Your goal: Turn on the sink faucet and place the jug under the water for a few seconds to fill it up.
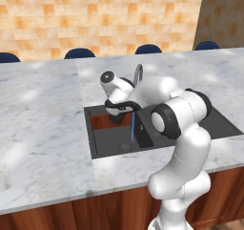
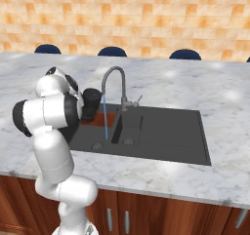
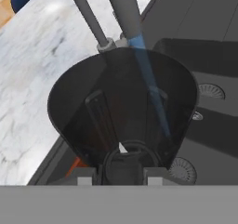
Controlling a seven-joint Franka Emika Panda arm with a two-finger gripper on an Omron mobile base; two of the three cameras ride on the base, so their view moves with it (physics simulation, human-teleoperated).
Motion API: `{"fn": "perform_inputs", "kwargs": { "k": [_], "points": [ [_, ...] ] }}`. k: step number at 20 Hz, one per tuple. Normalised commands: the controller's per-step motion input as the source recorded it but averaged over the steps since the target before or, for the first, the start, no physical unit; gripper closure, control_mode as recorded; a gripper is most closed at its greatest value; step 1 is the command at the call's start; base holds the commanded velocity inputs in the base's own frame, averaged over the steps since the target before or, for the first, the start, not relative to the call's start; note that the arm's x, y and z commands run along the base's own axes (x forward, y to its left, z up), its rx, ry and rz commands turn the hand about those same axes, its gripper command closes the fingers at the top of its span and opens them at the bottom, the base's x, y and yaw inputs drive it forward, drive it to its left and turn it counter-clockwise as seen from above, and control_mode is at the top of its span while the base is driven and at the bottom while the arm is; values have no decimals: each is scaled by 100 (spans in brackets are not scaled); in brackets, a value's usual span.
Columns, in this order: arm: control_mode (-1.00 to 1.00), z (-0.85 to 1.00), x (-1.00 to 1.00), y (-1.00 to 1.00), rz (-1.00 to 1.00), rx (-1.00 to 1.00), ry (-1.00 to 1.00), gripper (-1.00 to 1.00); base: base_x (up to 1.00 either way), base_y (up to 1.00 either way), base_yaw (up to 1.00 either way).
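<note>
The grey gooseneck sink faucet (image 2: 113, 74) stands behind the basin, with its small lever (image 2: 138, 99) sticking out to the right. A thin light-blue stream of water (image 2: 104, 116) falls from the spout into the sink. My gripper (image 3: 122, 174) is shut on the loop handle of the black jug (image 3: 123, 102), which hangs over the left of the basin. In both base views the jug (image 2: 91, 102) sits just left of the water (image 1: 132, 126), close to it but apart. The hand view shows the stream crossing the jug's outline. The faucet (image 1: 138, 74) rises just behind my wrist.
The dark double sink (image 2: 195, 151) is set in a white marble counter (image 1: 43, 129). A red-brown panel (image 1: 101, 122) lies along the left basin's back side by the jug. Blue stool tops (image 2: 112, 51) line the counter's far edge before an orange tiled wall.
</note>
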Motion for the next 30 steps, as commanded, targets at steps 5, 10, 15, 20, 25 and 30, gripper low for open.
{"fn": "perform_inputs", "kwargs": {
  "k": [5,10,15,20,25,30],
  "points": [
    [-100,0,5,-43,0,7,0,100,0,0,0],
    [-100,0,-14,-31,0,4,-3,100,0,0,0],
    [-100,0,-40,-11,0,0,-13,100,0,0,0],
    [-100,-8,-13,-2,0,0,-4,100,0,0,0],
    [-100,-14,0,0,0,0,0,100,0,0,0],
    [-100,-15,0,0,0,0,0,100,0,0,0]
  ]
}}
